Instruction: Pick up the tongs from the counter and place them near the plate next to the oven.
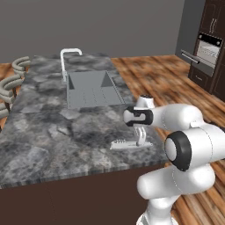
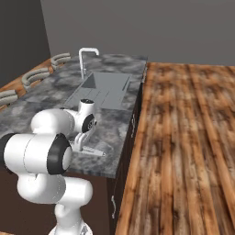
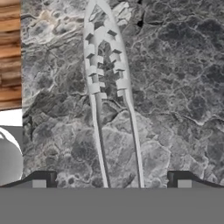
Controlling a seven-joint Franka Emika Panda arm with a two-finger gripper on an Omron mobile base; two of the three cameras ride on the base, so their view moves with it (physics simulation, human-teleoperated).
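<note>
Silvery-white tongs (image 3: 107,83); dark grey, pale-veined marbled counter (image 1: 44,127); brown wood-grain floor (image 2: 183,137).

A plain grey wall (image 2: 151,27) backs a brown plank floor (image 2: 183,137), with dark cabinetry (image 1: 215,17) at far right.

No writing, label, brand, number or sign can be read anywhere. The dark grey marbled stone worktop (image 1: 52,132) carries only its pale veins. The slim silvery-white metal tongs (image 3: 107,83) are bare metal. The grey steel oven with its black control strip (image 1: 206,49) is too small and blurred for any marking to be made out.
</note>
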